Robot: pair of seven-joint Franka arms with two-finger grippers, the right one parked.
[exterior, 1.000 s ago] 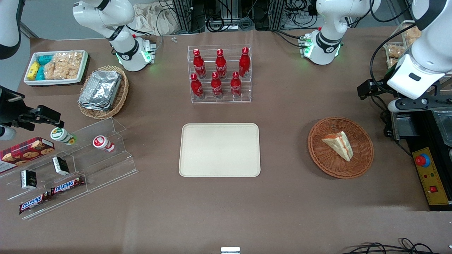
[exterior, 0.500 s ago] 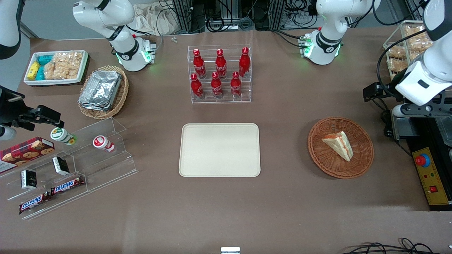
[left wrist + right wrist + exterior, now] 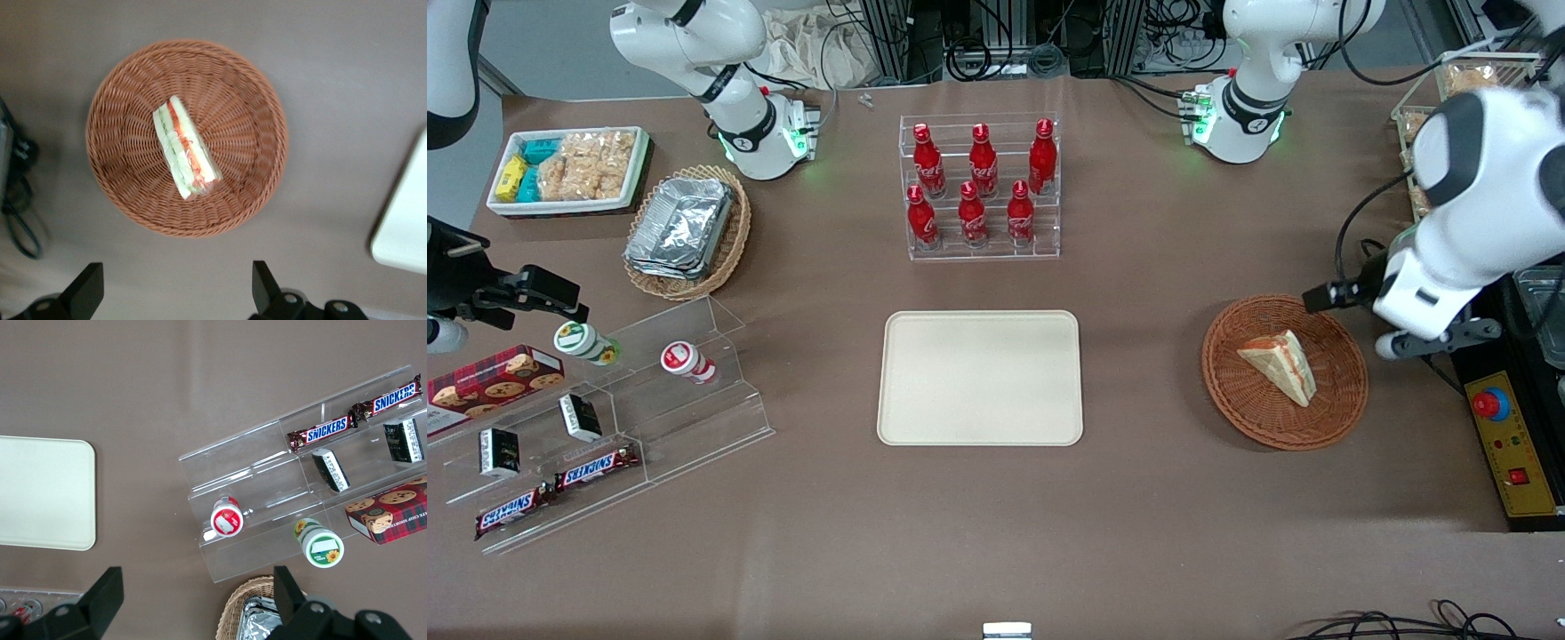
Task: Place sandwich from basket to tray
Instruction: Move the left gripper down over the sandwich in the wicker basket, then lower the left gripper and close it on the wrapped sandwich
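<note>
The sandwich (image 3: 1282, 363) is a pale triangular wedge with red-orange and green filling. It lies in the round reddish-brown wicker basket (image 3: 1343, 391). It also shows in the left wrist view (image 3: 185, 148), lying in the basket (image 3: 253, 120). The cream-beige tray (image 3: 980, 377) lies flat mid-table, beside the basket toward the parked arm's end, and its corner shows in the left wrist view (image 3: 407, 227). My left gripper (image 3: 1436, 336) hangs above the table just beside the basket's rim, toward the working arm's end. It is open and empty (image 3: 175, 280), its fingers (image 3: 87, 283) spread wide.
A black control box with a red stop button (image 3: 1492, 404) lies beside the basket, under my arm. A clear rack of red bottles (image 3: 980, 188) stands farther from the camera than the tray. A clear shelf with snacks (image 3: 605, 418) and a tan basket of foil containers (image 3: 685, 229) are toward the parked arm's end.
My left arm has come almost straight down toward the basket. The sandwich, basket and tray have not moved.
</note>
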